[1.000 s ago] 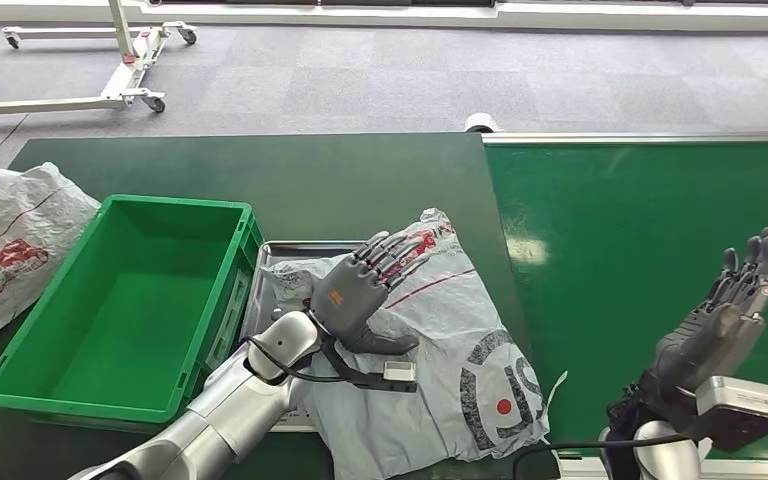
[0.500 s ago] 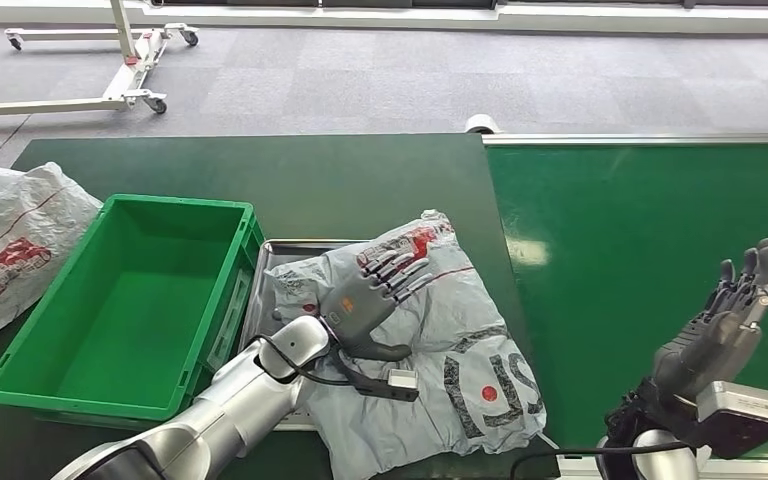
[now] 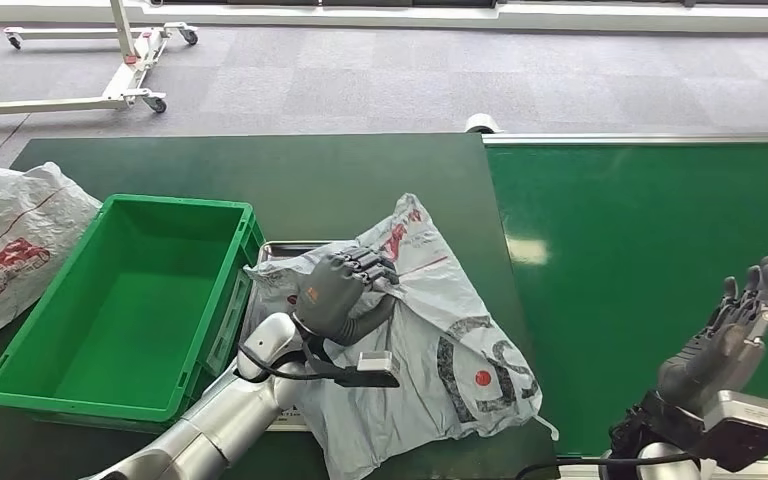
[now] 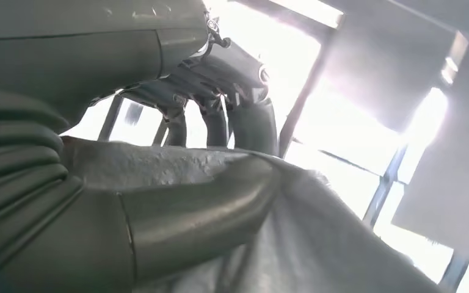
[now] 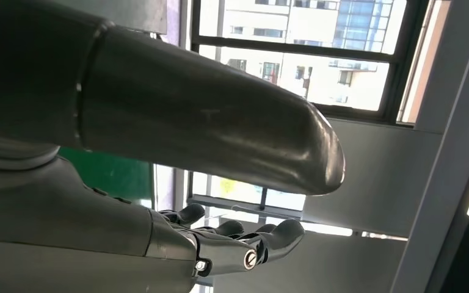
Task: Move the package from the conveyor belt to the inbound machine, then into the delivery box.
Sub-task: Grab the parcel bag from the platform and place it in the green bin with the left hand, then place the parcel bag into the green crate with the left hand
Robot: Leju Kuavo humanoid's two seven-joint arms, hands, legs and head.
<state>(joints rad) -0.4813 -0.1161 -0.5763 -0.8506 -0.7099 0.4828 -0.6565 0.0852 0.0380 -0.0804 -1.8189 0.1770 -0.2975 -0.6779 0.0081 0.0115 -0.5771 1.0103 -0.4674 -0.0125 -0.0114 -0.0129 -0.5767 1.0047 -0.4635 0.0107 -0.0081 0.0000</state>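
Head view: the left hand (image 3: 338,292) has its fingers curled down into the grey plastic package (image 3: 430,340), bunching a fold of the bag between fingers and thumb; the upper edge of the bag is pulled up into a peak near the hand. The package lies partly on a shallow metal tray (image 3: 290,247), the inbound machine's platform, and spills off it toward the robot and to the right onto the dark green table (image 3: 290,170). Its printing shows red marks near the top and large dark letters with a red dot lower down. Left wrist view: the thumb (image 4: 201,210) presses along crinkled grey plastic while the darker fingers (image 4: 253,122) hook over the fold from the other side, so the grip is closed on the bag. Just left of the tray, touching its edge, sits the green delivery box (image 3: 70,395), nothing inside. Farther left on the table lies a white bag with red print (image 3: 10,250). The right hand (image 3: 725,330) is raised over the brighter green conveyor belt (image 3: 640,220), palm side turned inward, fingers extended and slightly apart, holding nothing; the right wrist view shows the same spread fingers (image 5: 281,235). A white wheeled frame (image 3: 125,60) stands on the grey carpet beyond the table.
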